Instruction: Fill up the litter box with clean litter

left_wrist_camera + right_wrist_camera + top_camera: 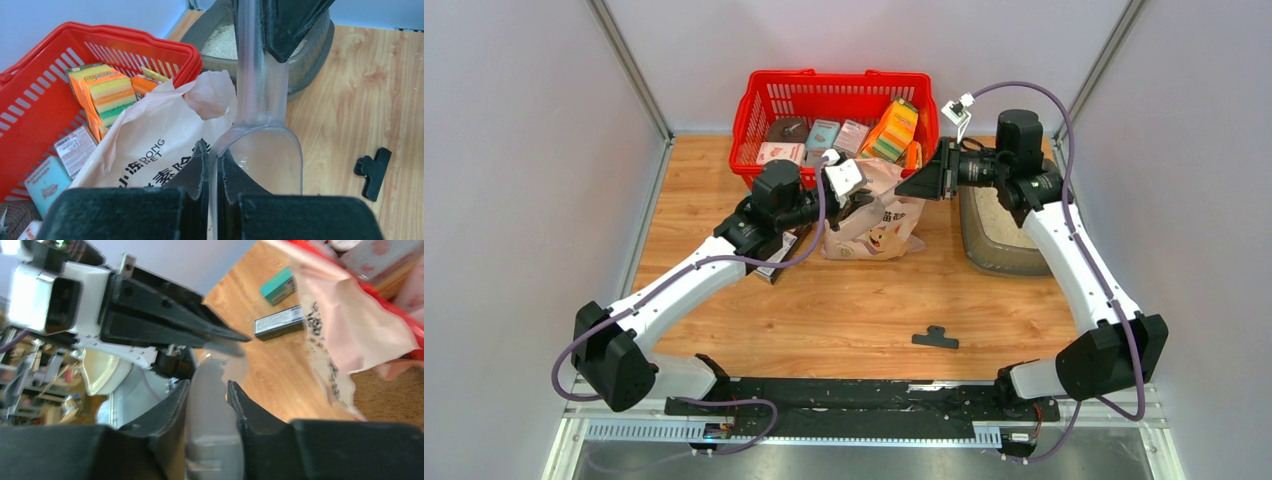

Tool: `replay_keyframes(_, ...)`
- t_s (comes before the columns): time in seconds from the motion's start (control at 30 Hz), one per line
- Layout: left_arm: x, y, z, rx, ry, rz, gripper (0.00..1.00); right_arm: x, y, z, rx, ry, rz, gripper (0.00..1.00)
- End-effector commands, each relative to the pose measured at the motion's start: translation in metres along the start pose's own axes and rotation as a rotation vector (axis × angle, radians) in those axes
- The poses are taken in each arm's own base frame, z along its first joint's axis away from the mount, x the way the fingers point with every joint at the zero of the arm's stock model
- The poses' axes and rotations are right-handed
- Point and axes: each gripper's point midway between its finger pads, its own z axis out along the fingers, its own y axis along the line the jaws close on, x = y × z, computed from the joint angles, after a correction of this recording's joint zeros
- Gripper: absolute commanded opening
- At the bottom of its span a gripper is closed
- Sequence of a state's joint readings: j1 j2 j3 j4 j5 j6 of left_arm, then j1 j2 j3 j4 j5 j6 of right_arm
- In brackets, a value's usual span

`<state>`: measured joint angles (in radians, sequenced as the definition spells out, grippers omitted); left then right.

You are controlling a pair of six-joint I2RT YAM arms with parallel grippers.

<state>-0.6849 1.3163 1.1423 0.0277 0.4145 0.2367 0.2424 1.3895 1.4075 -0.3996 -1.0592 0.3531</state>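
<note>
The litter box (984, 258) is a grey tray at the right; clean litter (997, 206) covers part of its floor. From the left wrist it lies ahead, litter box (311, 64) with clean litter (220, 42) in it. A clear plastic scoop (267, 150) hangs between both grippers over the cat-printed bag (876, 228). My left gripper (215, 167) is shut on the rim of the scoop's bowl. My right gripper (207, 390) is shut on the scoop's handle (214, 410), which fills the gap between its fingers. The scoop's bowl looks empty.
A red basket (754, 110) with sponges and boxes stands at the back, just behind the bag (150, 145). A black clip (935, 338) lies on the wooden table near the front. Two small boxes (280, 322) lie left of the bag.
</note>
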Motion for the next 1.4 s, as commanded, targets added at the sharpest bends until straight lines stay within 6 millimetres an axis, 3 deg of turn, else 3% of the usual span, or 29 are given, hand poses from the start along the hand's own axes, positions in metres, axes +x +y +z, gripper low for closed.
replay_keyframes(0.0, -0.029, 0.008, 0.001, -0.014, -0.072, 0.017, 0.01, -0.006, 0.022, -0.005, -0.055, -0.017, -0.072, 0.20)
replay_keyframes(0.03, -0.028, 0.008, 0.001, -0.015, -0.069, 0.018, 0.10, -0.007, 0.021, -0.005, -0.055, -0.019, -0.073, 0.08)
replay_keyframes(0.07, -0.029, 0.012, 0.001, -0.032, -0.066, 0.024, 0.21, -0.008, 0.022, -0.004, -0.060, -0.019, -0.076, 0.04)
replay_keyframes(0.1, -0.027, 0.013, 0.000, -0.037, -0.055, 0.029, 0.38, -0.010, 0.020, -0.007, -0.053, -0.026, -0.076, 0.01)
replay_keyframes(0.2, -0.031, 0.024, -0.007, -0.075, -0.038, 0.074, 0.58, -0.029, 0.020, -0.018, -0.032, -0.065, -0.112, 0.00)
replay_keyframes(0.33, -0.032, 0.044, -0.031, -0.108, -0.002, 0.085, 0.67, -0.064, 0.020, -0.042, 0.026, -0.132, -0.186, 0.00)
replay_keyframes(0.37, -0.037, 0.046, -0.034, -0.088, -0.009, 0.103, 0.67, -0.075, 0.023, -0.048, 0.039, -0.153, -0.224, 0.00)
replay_keyframes(0.43, -0.024, 0.059, -0.043, -0.084, 0.049, 0.089, 0.68, -0.086, 0.017, -0.063, 0.092, -0.184, -0.241, 0.00)
replay_keyframes(0.47, -0.034, 0.061, -0.044, -0.057, 0.034, 0.115, 0.68, -0.091, 0.012, -0.068, 0.126, -0.194, -0.293, 0.00)
replay_keyframes(0.5, -0.022, 0.067, -0.044, -0.043, 0.077, 0.094, 0.68, -0.097, 0.010, -0.075, 0.161, -0.206, -0.326, 0.00)
replay_keyframes(0.57, -0.030, 0.070, -0.042, -0.008, 0.074, 0.139, 0.68, -0.094, 0.000, -0.082, 0.244, -0.198, -0.370, 0.00)
replay_keyframes(0.6, -0.019, 0.070, -0.036, 0.019, 0.104, 0.129, 0.68, -0.095, -0.001, -0.086, 0.275, -0.195, -0.430, 0.00)
replay_keyframes(0.67, -0.025, 0.069, -0.030, 0.068, 0.088, 0.165, 0.68, -0.097, -0.007, -0.091, 0.333, -0.206, -0.428, 0.00)
replay_keyframes(0.73, -0.012, 0.070, -0.017, 0.102, 0.112, 0.143, 0.68, -0.099, -0.007, -0.095, 0.352, -0.208, -0.424, 0.00)
replay_keyframes(0.77, -0.019, 0.071, -0.013, 0.123, 0.095, 0.146, 0.68, -0.100, -0.010, -0.096, 0.367, -0.204, -0.450, 0.00)
replay_keyframes(0.8, -0.005, 0.069, -0.005, 0.156, 0.126, 0.118, 0.68, -0.101, -0.010, -0.098, 0.373, -0.203, -0.457, 0.00)
replay_keyframes(0.87, -0.007, 0.067, 0.002, 0.199, 0.125, 0.111, 0.67, -0.100, -0.003, -0.098, 0.348, -0.194, -0.522, 0.00)
replay_keyframes(0.97, 0.007, 0.072, 0.015, 0.212, 0.148, 0.097, 0.67, -0.107, -0.006, -0.107, 0.436, -0.222, -0.525, 0.00)
replay_keyframes(1.03, 0.014, 0.076, 0.021, 0.214, 0.160, 0.109, 0.66, -0.099, -0.010, -0.108, 0.452, -0.192, -0.516, 0.00)
replay_keyframes(1.23, 0.027, 0.073, 0.021, 0.244, 0.196, 0.124, 0.54, -0.077, -0.026, -0.103, 0.444, -0.109, -0.419, 0.00)
replay_keyframes(1.37, 0.029, 0.063, 0.016, 0.270, 0.194, 0.107, 0.29, -0.077, -0.036, -0.100, 0.443, -0.062, -0.420, 0.00)
